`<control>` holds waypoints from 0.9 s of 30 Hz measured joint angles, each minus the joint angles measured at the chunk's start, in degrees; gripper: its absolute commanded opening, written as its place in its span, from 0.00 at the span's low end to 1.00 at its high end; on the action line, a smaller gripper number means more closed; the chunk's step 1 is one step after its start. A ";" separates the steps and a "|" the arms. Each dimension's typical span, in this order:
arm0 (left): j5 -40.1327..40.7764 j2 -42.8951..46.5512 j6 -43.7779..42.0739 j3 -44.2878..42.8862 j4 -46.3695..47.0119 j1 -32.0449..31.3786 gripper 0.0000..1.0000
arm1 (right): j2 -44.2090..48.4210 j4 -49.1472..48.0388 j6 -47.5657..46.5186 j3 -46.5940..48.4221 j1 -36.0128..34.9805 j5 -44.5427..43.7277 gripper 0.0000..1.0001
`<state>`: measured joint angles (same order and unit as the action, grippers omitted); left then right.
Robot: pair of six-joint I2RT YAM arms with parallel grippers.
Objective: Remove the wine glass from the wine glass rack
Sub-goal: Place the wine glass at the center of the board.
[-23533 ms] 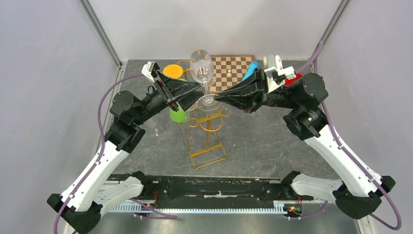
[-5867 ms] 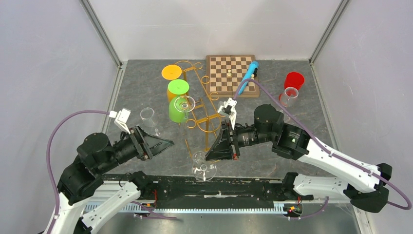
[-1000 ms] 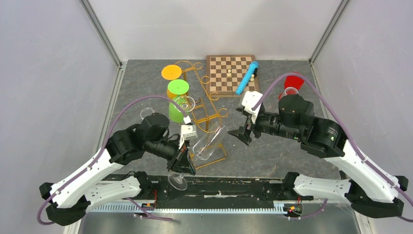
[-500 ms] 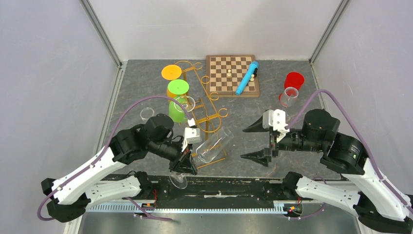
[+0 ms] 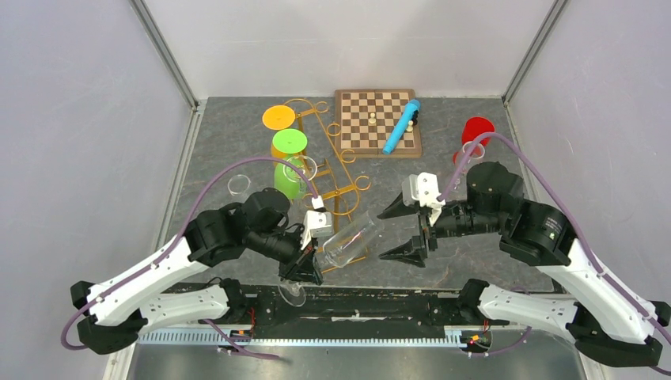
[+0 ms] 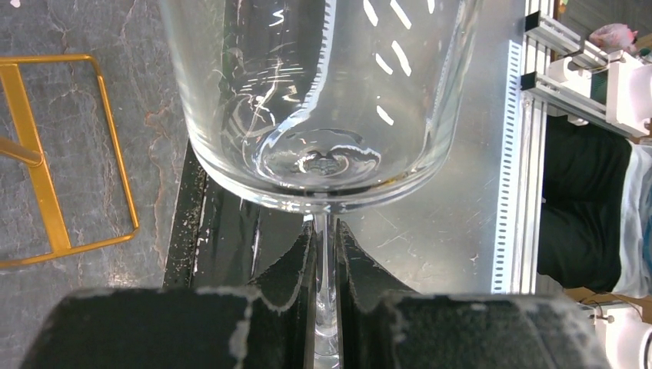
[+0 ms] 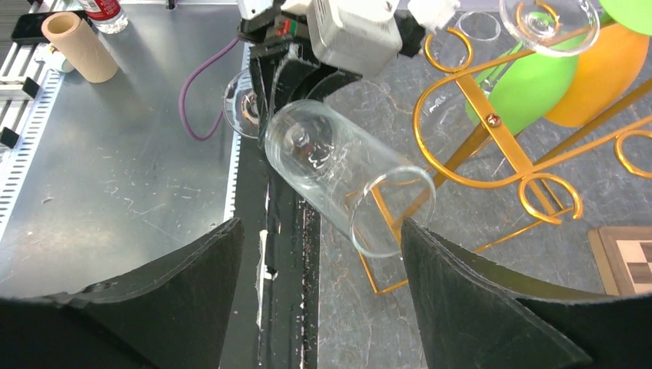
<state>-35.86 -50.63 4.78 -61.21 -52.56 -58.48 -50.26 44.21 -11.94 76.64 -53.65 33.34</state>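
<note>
A clear wine glass (image 5: 348,237) is tilted almost onto its side above the near end of the gold wine glass rack (image 5: 328,170), with its rim toward the right. My left gripper (image 5: 305,265) is shut on the glass stem (image 6: 324,254), just under the bowl (image 6: 323,84). The glass foot (image 5: 291,293) hangs over the table's near edge. My right gripper (image 5: 385,235) stands open and empty just right of the rim. In the right wrist view the wine glass (image 7: 346,177) lies ahead of the right gripper (image 7: 321,227). Another clear glass (image 5: 301,168) hangs on the rack.
Green (image 5: 289,178) and orange (image 5: 280,117) cups sit by the rack's left side. A wooden chessboard (image 5: 377,121) with a blue cylinder (image 5: 401,127) lies at the back. A red cup (image 5: 477,129) and small clear glass (image 5: 473,150) stand back right; another clear glass (image 5: 239,184) stands left.
My right gripper has swung round, moved off to the right, then come back left toward the glass rim. The left gripper has carried the glass slightly right.
</note>
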 measured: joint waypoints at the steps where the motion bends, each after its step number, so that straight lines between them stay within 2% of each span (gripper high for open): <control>1: 0.37 -0.22 -0.07 0.00 0.00 -0.22 0.02 | -0.31 0.20 -0.31 0.50 0.00 0.33 0.75; 9: 3.48 -0.83 -1.31 0.87 0.46 -1.29 0.02 | -1.81 2.27 -3.23 5.18 0.00 3.96 0.63; 20: 4.28 1.20 -1.64 2.38 2.10 -1.40 0.02 | -4.94 5.44 -4.61 6.32 0.00 4.26 0.61; 22: 4.28 1.68 -1.64 2.58 2.19 -1.40 0.02 | -5.07 5.81 -4.76 6.32 1.88 4.72 0.59; 27: 4.28 2.93 -1.64 3.34 2.58 -1.40 0.02 | -5.40 6.08 -4.83 6.34 0.24 4.83 0.53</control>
<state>-31.57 -47.70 3.14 -57.87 -49.98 -59.88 -55.66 50.28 -16.78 82.98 -53.41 38.17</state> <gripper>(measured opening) 0.160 0.554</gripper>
